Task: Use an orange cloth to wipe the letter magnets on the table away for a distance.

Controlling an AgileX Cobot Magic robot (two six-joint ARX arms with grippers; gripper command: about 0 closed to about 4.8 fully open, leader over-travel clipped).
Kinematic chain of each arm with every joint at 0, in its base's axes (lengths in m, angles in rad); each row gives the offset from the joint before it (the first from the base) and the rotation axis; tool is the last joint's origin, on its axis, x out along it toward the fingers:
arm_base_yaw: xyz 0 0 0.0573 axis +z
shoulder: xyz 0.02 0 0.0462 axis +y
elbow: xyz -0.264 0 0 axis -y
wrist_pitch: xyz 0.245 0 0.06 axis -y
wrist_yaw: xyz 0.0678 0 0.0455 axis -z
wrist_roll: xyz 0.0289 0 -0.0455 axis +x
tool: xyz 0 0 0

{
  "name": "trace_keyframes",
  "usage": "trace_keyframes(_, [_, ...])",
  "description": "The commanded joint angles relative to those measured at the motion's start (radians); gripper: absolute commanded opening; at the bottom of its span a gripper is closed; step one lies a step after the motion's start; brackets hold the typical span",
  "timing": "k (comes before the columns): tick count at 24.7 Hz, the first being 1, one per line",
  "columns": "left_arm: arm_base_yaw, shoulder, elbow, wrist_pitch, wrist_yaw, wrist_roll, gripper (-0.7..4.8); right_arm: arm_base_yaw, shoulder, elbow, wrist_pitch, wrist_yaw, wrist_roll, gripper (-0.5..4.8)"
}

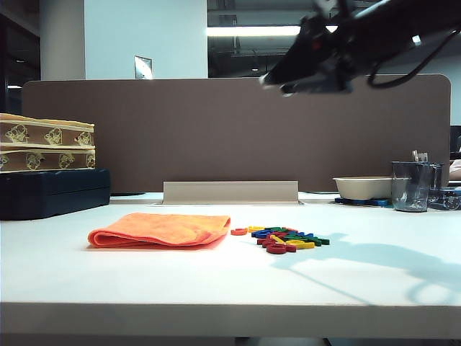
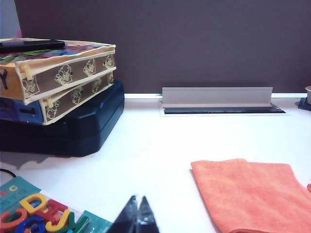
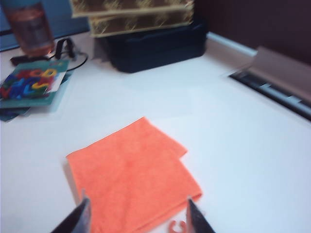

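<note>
Orange cloth (image 1: 162, 230) lies folded flat on the white table (image 1: 216, 281), roughly mid-depth and a little toward the left side, nothing resting on it. Letter magnets (image 1: 282, 238) sit in a loose heap just beside the cloth's right edge; red, yellow, blue and green pieces visible, one red piece nearly at the cloth's corner. In the right wrist view only one orange-red letter (image 3: 178, 226) shows, just past the cloth's edge.

Right gripper (image 3: 136, 218): fingers spread well apart, nothing between them, moving high up to the right of the cloth (image 3: 131, 174) without touching it. In the exterior view the right arm (image 1: 317, 61) is high over the table's right half, blurred, in front of the brown partition panel (image 1: 216, 137).

Left gripper (image 2: 137, 217): finger tips pressed together, holding nothing, raised near the table's front left, apart from the cloth (image 2: 252, 194).

Back left corner: two patterned boxes (image 1: 47, 144) stacked on a dark case (image 1: 54, 191). Near the front left, a card of letters (image 2: 36, 213) lies flat. Back right: a white bowl (image 1: 362, 187) and a clear cup (image 1: 410, 186). A grey cable tray (image 1: 230, 192) runs along the back edge.
</note>
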Motion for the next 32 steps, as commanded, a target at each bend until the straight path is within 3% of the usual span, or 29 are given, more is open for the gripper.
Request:
trace_keyframes(1, [0.000, 0.000, 0.005, 0.006, -0.002, 0.005, -0.06, 0.031, 0.086, 0.073, 0.014, -0.003, -0.010, 2.82])
trace_keyframes(14, [0.000, 0.000, 0.005, -0.011, -0.002, 0.005, -0.06, 0.188, 0.481, 0.407, -0.091, 0.025, -0.055, 2.89])
trace_keyframes(21, [0.000, 0.000, 0.005, -0.011, -0.002, 0.005, -0.06, 0.237, 0.649, 0.550, -0.144, 0.125, -0.092, 2.90])
trace_keyframes(32, [0.000, 0.000, 0.005, -0.012, -0.002, 0.005, -0.06, 0.302, 0.724, 0.603, -0.197, 0.172, -0.115, 3.12])
